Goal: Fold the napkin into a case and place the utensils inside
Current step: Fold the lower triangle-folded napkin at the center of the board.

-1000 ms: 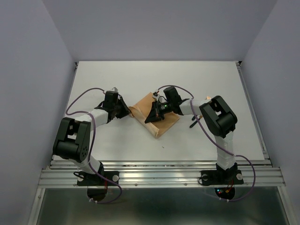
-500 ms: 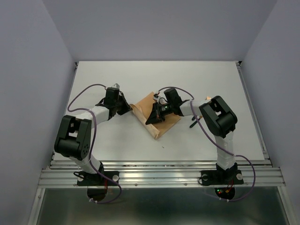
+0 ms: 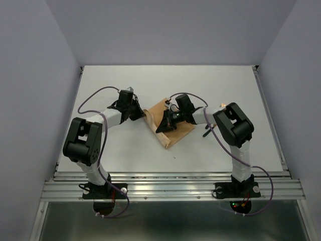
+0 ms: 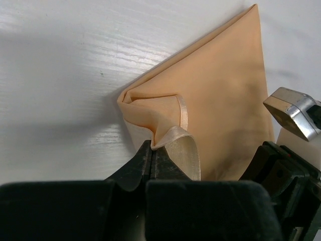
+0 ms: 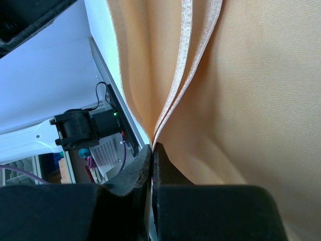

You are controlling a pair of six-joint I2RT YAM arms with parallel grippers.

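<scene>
The peach-orange napkin (image 3: 176, 133) lies in a rough rectangle mid-table, with its left edge folded over. My left gripper (image 3: 142, 115) is at its left corner, and in the left wrist view it (image 4: 152, 146) is shut on a curled-up hemmed corner of the napkin (image 4: 220, 90). My right gripper (image 3: 163, 125) sits over the cloth's middle. In the right wrist view it (image 5: 153, 145) is shut on two layered hems of the napkin (image 5: 251, 100), which rises from the jaws. A slim dark utensil handle (image 3: 206, 132) shows on the table just on the near side of the right forearm. The utensils' heads are hidden.
Purple cables (image 3: 93, 95) loop off both arms. The white table (image 3: 150, 80) ends at a metal rail (image 3: 170, 187) on the near side, with grey walls on the left, right and far sides. Part of the right arm's wrist (image 4: 293, 113) shows at the left wrist view's right edge.
My left gripper has moved right to the napkin's left corner and shut on it. The right gripper has stayed shut on the cloth and barely moved.
</scene>
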